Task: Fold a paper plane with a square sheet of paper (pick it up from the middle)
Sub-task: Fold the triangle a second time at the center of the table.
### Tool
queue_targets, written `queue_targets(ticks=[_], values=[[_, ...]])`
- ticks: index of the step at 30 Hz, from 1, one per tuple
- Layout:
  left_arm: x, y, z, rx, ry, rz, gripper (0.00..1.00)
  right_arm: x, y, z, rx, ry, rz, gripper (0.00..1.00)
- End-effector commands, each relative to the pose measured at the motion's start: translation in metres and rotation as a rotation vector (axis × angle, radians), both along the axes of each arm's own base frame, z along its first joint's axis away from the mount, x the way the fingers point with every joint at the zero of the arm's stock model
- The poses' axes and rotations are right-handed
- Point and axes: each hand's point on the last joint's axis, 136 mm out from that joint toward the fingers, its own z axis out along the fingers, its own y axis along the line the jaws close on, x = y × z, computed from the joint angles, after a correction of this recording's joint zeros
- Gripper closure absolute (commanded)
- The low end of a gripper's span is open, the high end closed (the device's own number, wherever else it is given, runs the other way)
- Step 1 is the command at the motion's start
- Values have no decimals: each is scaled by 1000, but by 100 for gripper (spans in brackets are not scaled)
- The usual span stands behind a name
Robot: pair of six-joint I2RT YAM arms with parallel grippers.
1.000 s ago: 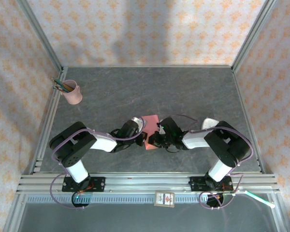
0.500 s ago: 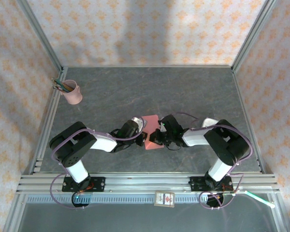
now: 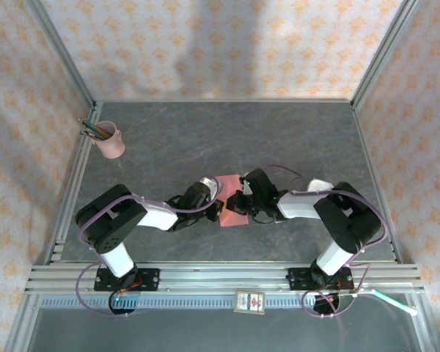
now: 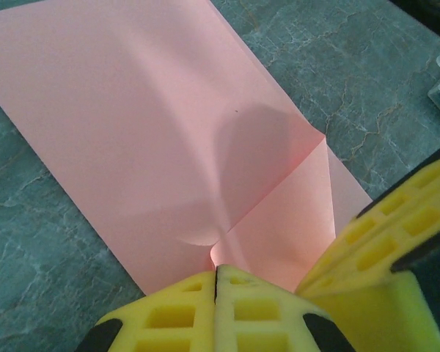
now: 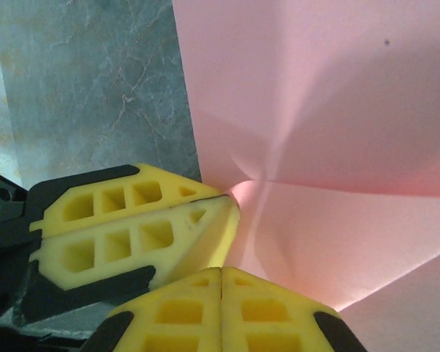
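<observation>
**Left claw pinched on the pink sheet at mid-table**

Dark grey marbled tabletop [image 3: 293,139] sat inside walls papered with an orange pattern. At its middle, between the two arms, lay the square sheet of paper [image 4: 147,125], salmon-pink, with soft creases fanning out from one pinched spot. The left gripper [image 4: 215,277] was clamped on that spot, its yellow fingers pressed together. The right gripper [image 5: 221,277] was closed but empty over the paper just beside it, the two pairs of fingertips almost touching. A pink pencil cup [image 3: 110,141] stood well apart at the far left.
</observation>
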Motion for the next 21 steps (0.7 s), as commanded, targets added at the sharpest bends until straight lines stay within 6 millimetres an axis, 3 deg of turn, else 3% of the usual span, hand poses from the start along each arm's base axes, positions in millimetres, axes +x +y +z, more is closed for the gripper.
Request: queue_targets(ticks=[1,5,13,21], values=[[-37,45,-64,236,181,14,100,3,-7,-17,-44,9,-2,94],[-37,45,-64,234,184,14,100,0,-10,-21,-47,19,0,94],[-38,45,-65,236,183,13,100,16,-7,6,-25,-39,-7,94],[-39,46,-65,241,186,13,100,16,-19,-20,-59,2,-11,94]])
